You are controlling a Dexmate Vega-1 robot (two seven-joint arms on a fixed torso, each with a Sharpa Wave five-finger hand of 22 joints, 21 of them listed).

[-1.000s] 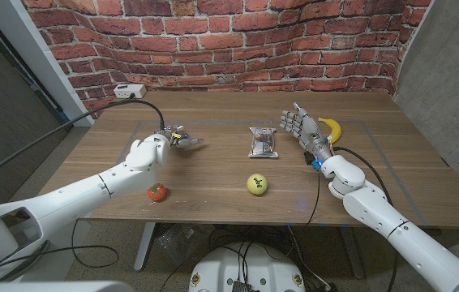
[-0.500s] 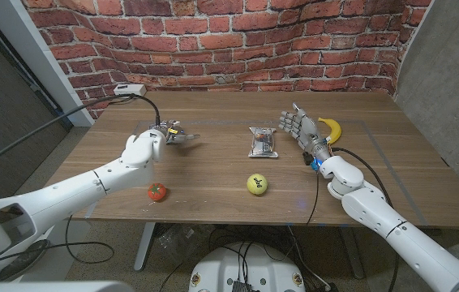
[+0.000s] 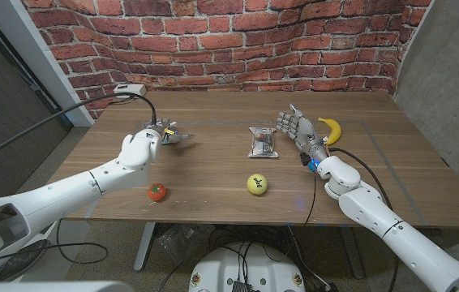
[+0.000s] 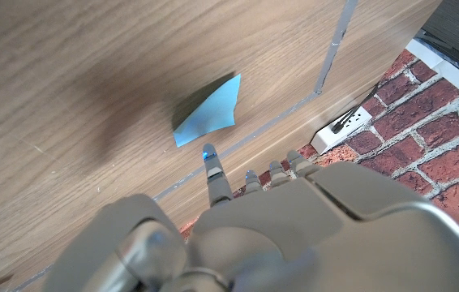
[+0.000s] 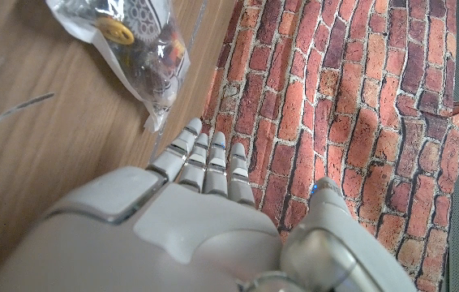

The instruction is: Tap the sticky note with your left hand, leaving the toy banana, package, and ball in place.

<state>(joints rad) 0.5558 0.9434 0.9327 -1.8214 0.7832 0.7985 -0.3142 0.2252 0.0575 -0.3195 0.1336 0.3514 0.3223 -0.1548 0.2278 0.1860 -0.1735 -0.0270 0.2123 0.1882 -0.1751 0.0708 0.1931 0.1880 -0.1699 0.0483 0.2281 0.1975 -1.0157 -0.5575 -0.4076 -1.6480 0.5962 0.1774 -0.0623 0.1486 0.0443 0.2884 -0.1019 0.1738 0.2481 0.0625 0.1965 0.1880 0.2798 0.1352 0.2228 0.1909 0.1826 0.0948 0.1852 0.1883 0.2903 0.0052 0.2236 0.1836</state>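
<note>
Wooden table [image 3: 213, 174], head view: left hand [image 3: 143, 144] hovers over far-left area, holding nothing; right hand [image 3: 298, 130] upright, fingers spread, empty, beside toy banana [image 3: 332, 128]. Left wrist view: blue sticky note [image 4: 208, 113] lies just past extended fingertips [image 4: 210, 156]. Right wrist view: package [image 5: 132, 45] beyond straight fingers [image 5: 205, 158].

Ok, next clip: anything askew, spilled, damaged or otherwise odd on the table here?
Only a small thing: in the left wrist view the blue sticky note looks curled, one corner apparently lifted off the table. The package, banana, ball and small tomato toy lie undisturbed, nothing spilled.
</note>
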